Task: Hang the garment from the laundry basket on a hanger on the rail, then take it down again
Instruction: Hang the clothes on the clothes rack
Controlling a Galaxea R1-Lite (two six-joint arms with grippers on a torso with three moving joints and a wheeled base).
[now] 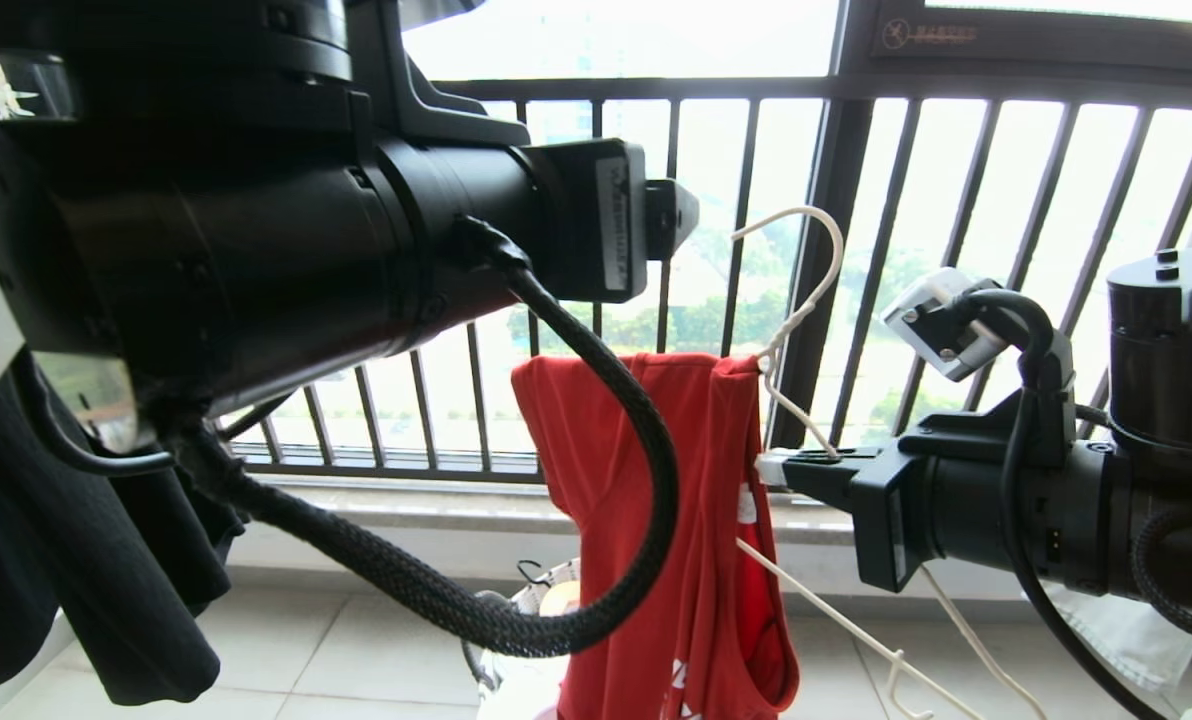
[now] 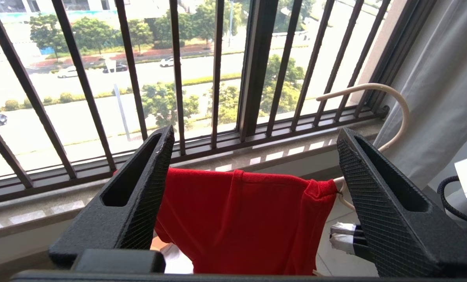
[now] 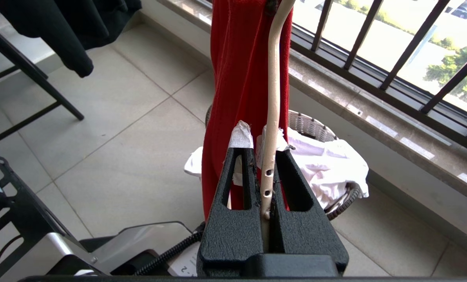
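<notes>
Hanger [image 1: 794,320] being clamped by right gripper [image 3: 261,150]; garment [image 1: 646,520] draped on 1 shoulder only, above laundry basket [image 3: 315,129]. Left gripper [image 2: 253,164] being held wide open, empty. Risk: garment being slid off if hanger tilted.

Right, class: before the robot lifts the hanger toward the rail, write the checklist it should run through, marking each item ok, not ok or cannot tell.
1. Right gripper shut on the thin whitish wire hanger: ok.
2. Left gripper open and clear of the cloth: ok, nothing between its fingers.
3. Red short-sleeved T-shirt on the hanger: partly ok; it drapes over the wire near the hook and looks bunched rather than spread.
4. Hook free: ok, it stands in open air before the dark window bars.
5. Rail in reach: cannot tell, it is out of view.
6. Round woven laundry basket below: ok, white cloth inside.
</notes>
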